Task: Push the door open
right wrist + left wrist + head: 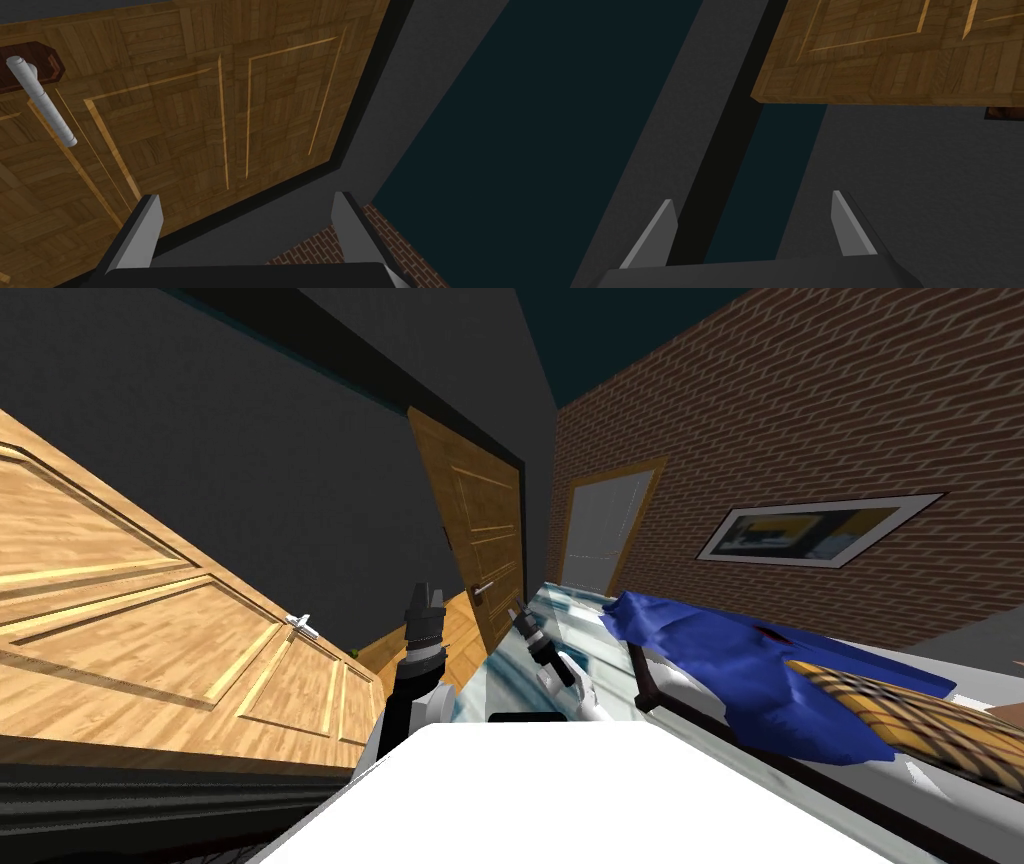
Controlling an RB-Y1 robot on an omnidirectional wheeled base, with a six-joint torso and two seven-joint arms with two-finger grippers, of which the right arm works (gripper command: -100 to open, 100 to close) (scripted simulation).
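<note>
The door (pixel 468 523) is a brown wooden panelled leaf set in the dark grey wall (pixel 250 468) straight ahead, across a strip of wooden floor (pixel 455 640). It seems to stand at a slight angle to that wall. Both arms reach toward it, and neither touches it. The right claw (pixel 245 194) has its fingers well apart and faces the upper panels of the door. A pale lever handle (pixel 42 102) on a dark red plate lies off to one side of that claw. The left claw (pixel 752 196) also has its fingers spread. It looks past a corner of the door at grey wall and a black strip. Just beside the right arm is the corner of a bed (pixel 560 613), which carries a rumpled blue blanket (pixel 740 673) and a plaid cloth (pixel 900 718). Behind the bed, the brick wall (pixel 800 408) holds a framed picture (pixel 815 531). A second wooden door (pixel 150 628) with a small white handle (pixel 303 625) runs close along the left side.
</note>
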